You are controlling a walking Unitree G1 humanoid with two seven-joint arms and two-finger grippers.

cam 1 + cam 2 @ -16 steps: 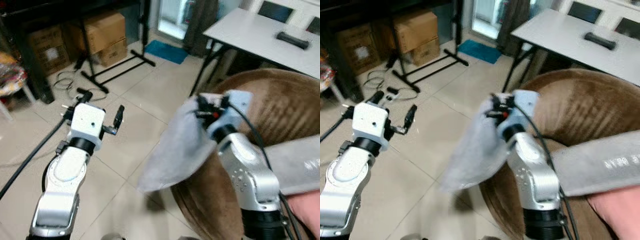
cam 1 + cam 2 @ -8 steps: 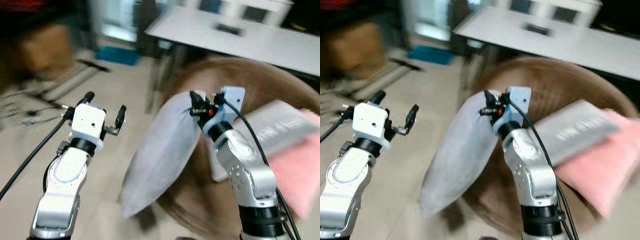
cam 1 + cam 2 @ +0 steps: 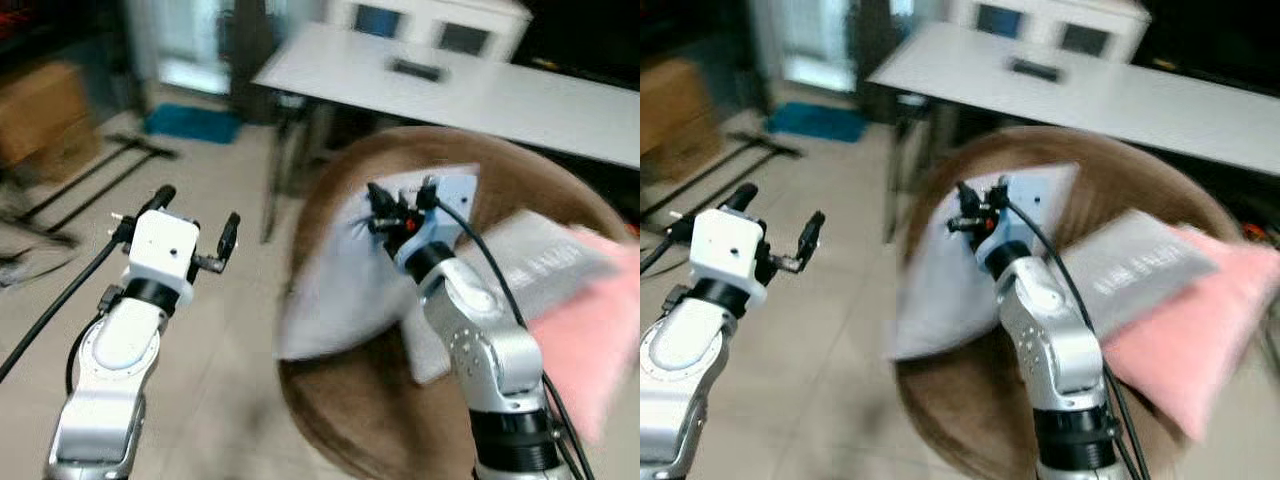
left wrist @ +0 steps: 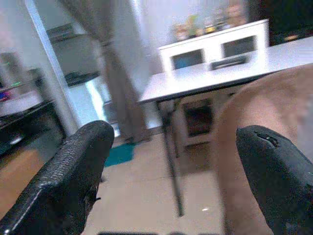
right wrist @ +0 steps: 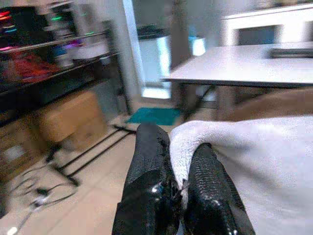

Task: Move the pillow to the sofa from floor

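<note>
Item: pillow (image 3: 345, 290), pale grey. Location: pinched at corner by right gripper (image 5: 178, 183), fingers pressed together on fabric fold; bulk hangs below gripper, draped over near rim of brown round sofa (image 3: 540, 190).

Left gripper (image 3: 190, 225): fingers spread, holding nothing, raised over floor, well apart from pillow.

Also on sofa: grey cushion (image 3: 1140, 270), pink cushion (image 3: 1210, 330), both to the right of right gripper.

Step, judged: carry phase, pillow over sofa, not yet released.

Next move calls for: reach further over seat, lower, part fingers.

I saw the pillow (image 5: 254, 147) was soft grey cloth with a fine matt nap. The sofa (image 3: 520, 170) looked brown ribbed velvet. The right gripper's fingers (image 5: 146, 186) were textured black rubber.
</note>
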